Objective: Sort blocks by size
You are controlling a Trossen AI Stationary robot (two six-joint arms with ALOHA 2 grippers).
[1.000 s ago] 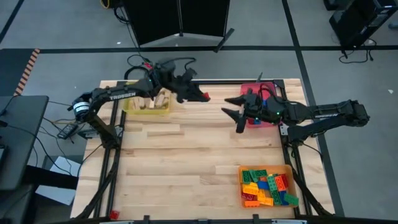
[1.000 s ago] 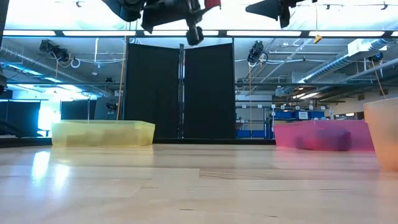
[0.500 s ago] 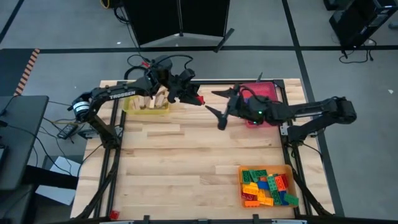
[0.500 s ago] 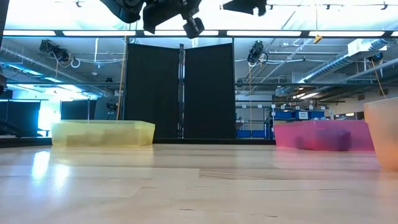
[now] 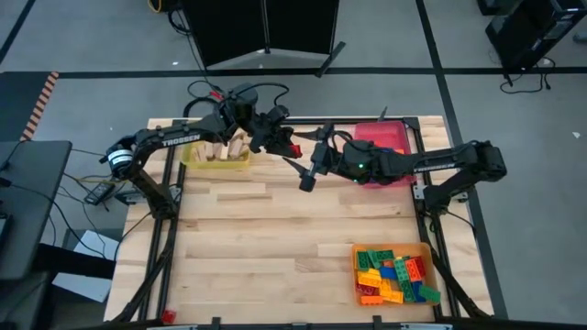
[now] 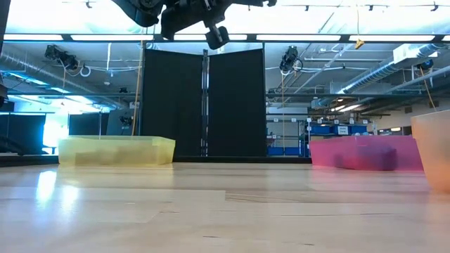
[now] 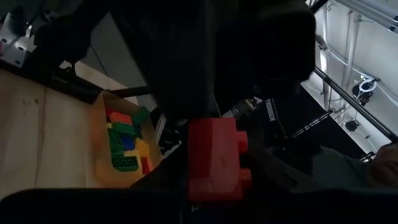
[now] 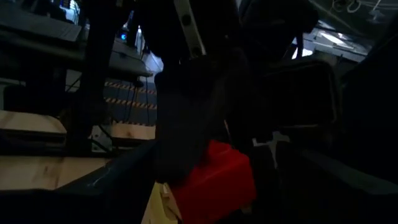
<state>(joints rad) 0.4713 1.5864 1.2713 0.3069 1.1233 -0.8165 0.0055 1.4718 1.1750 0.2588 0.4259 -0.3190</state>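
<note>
My left gripper (image 5: 286,145) is held high above the table's far middle, reaching level toward the right, shut on a red studded block (image 5: 293,148). The block also shows in the left wrist view (image 7: 214,158) and the right wrist view (image 8: 214,180). My right gripper (image 5: 310,158) reaches in level from the right and stands open right in front of the block, one finger farther and one nearer than it. I cannot tell whether it touches the block. In the low view only my left gripper (image 6: 211,28) shows, at the top edge. My left gripper pinches the red block between its two fingers at the block's near end (image 7: 205,124). The studded side (image 7: 242,140) faces sideways. The fingers come level from the table's left. The block is lifted clear, high above the table.
A yellow tray (image 5: 194,161) with tan wooden blocks sits at the far left, under my left arm. A red tray (image 5: 390,137) sits at the far right. An orange tray (image 5: 426,252) with several coloured bricks is at the near right. Bare wood lies between them.
My right gripper has travelled from above the red tray toward the table's left, up to the red block. It has rolled about its own axis and spread its fingers wider. My left gripper has stayed in place and turned its wrist a little, the block turning with it.
</note>
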